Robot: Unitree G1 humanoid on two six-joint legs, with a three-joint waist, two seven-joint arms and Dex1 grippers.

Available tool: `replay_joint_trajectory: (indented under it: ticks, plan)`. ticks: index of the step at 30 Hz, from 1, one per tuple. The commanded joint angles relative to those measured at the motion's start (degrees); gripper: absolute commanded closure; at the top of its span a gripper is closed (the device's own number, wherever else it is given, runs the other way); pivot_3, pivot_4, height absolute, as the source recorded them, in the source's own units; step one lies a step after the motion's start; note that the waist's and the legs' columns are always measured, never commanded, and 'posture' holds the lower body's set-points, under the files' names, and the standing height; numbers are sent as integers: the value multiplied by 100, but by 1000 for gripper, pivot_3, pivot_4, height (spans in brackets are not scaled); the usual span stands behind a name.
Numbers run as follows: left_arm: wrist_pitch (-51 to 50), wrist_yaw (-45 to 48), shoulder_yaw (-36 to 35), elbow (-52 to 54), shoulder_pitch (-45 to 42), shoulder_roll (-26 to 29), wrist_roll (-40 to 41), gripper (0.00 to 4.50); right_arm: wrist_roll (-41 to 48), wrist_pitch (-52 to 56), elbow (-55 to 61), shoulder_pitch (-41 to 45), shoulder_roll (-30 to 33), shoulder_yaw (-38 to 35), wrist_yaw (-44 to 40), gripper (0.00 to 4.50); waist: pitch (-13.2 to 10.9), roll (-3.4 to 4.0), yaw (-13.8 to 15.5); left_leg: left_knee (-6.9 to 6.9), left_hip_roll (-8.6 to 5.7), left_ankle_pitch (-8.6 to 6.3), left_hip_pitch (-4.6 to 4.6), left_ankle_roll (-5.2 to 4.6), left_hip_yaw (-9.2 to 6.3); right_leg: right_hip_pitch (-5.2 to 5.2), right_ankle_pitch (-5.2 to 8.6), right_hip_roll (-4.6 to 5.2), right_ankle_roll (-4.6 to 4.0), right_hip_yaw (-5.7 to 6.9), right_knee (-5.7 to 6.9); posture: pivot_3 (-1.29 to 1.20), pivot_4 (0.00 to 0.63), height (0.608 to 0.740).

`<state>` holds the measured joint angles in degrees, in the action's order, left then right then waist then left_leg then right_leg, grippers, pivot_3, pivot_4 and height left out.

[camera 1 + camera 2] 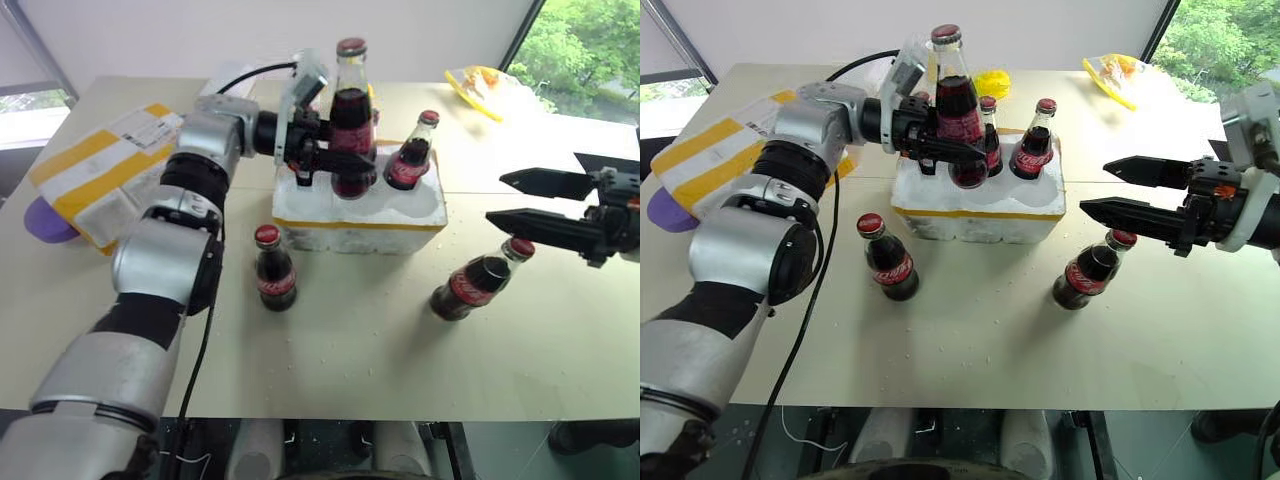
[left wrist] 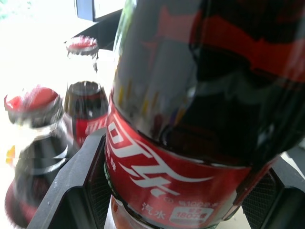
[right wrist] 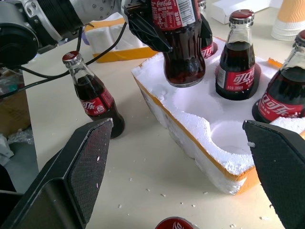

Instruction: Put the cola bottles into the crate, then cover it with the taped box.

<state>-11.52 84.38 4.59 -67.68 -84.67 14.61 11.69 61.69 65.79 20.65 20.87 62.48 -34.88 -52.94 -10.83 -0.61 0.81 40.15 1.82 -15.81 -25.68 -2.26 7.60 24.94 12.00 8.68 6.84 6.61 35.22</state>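
Behind the held cola bottle (image 1: 351,120), another bottle (image 1: 988,128) half hidden.

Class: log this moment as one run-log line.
left gripper: holding cola bottle above crate | right gripper: open, empty | on table: two bottles

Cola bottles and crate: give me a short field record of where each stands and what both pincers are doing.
held bottle: cola bottle gripped by left pincer, hanging over the crate
bottles in crate: three visible, upright in back wells
bottles on table: one upright left of crate; one near the right pincer
right pincer: open, holding nothing
taped box: on the table left of crate, not on it
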Motion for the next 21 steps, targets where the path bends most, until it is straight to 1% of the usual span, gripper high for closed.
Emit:
replay_joint_trajectory:
  ticks: [1, 6, 10, 21]
  plan:
    - [289, -142, -284, -17, -308, -106, 22, 1658, 256, -10, 203, -92, 13, -357, 197, 0, 0, 0, -6, 0, 0, 0, 0, 0, 0, 0, 0, 0, 0, 0, 0, 0, 150, 740]
    - [545, -312, -273, -144, -143, -215, -177, 1658, 472, -50, 272, -230, -14, -448, 419, 0, 0, 0, -7, -1, 0, 0, -1, 0, 2, 3, 0, 0, 0, -1, 1, 0, 150, 740]
    - [710, -260, -172, -188, 49, -199, -384, 1658, 575, -92, 255, -263, 0, -445, 533, 0, 0, 0, -8, 0, 0, 0, 0, 0, 3, 3, 0, 0, 0, -1, 1, 0, 150, 740]
    - [877, -206, -144, -202, 336, -315, -694, 1658, 625, -246, 150, -177, -7, -240, 668, 0, 0, 1, -14, 0, 1, 0, 1, 0, 3, 3, 0, -1, -1, -2, 2, 0, 150, 740]
